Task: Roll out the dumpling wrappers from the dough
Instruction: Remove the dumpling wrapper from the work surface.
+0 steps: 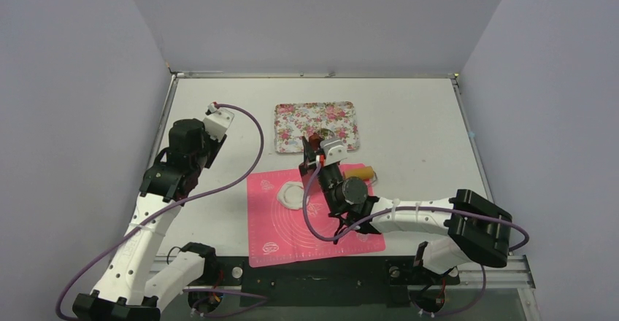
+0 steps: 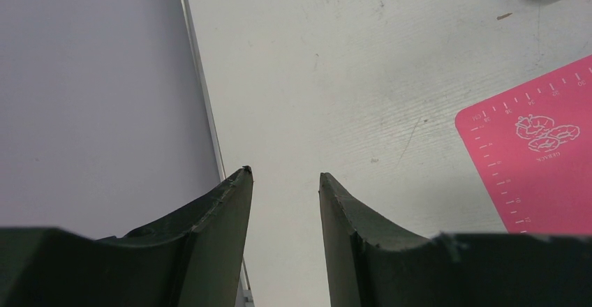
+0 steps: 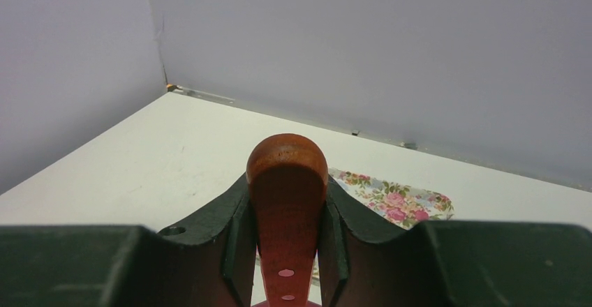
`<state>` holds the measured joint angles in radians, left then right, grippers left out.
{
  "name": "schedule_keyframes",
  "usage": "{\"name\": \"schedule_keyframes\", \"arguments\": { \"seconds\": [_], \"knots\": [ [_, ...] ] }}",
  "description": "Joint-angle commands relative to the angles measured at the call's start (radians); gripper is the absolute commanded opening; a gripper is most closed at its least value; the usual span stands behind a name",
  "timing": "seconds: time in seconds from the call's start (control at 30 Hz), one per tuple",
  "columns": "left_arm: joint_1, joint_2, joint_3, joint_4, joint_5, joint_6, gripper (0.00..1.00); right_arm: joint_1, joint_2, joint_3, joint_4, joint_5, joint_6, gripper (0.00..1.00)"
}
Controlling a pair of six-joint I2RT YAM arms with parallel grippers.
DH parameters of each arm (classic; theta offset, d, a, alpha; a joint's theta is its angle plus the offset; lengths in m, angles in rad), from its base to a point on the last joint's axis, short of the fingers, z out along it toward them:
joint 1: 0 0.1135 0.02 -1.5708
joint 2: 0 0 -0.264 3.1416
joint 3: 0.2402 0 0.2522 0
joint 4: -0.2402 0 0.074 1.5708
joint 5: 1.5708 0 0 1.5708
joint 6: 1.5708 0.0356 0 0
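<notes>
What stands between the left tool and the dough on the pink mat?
Nothing visible. The left tool hangs open over bare table left of the pink mat; only table and mat lie between it and the dough.

Pink mat (image 2: 537, 174): you'll see white ruler ticks with tiny numerals along its edges, too small to read.
Logo (image 2: 546, 134): one short word beneath it, upside down, illegible.

On the desk (image 1: 409, 117), a mat (image 1: 292, 241) lies by the near edge, the dough (image 1: 292, 193) on its left half; a tray (image 1: 292, 120) sits behind, a rolling pin (image 1: 361, 172) at the mat's far right corner.
</notes>
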<state>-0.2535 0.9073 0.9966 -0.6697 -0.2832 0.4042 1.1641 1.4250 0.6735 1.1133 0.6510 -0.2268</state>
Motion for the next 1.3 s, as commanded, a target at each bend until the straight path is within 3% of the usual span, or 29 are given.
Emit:
{"name": "schedule_keyframes", "arguments": {
  "seconds": [0.0, 0.9, 1.27],
  "knots": [
    [0.000, -0.006, -0.004, 0.042, 0.015, 0.003, 0.38, -0.024, 0.011, 0.058, 0.073, -0.042, 0.055, 0.00],
    [0.000, -0.008, 0.004, 0.029, 0.024, 0.010, 0.38, -0.046, 0.086, 0.059, 0.093, -0.036, 0.050, 0.00],
    [0.000, -0.009, 0.005, 0.027, 0.029, 0.013, 0.38, -0.057, 0.046, 0.049, 0.064, -0.060, 0.044, 0.00]
  ]
}}
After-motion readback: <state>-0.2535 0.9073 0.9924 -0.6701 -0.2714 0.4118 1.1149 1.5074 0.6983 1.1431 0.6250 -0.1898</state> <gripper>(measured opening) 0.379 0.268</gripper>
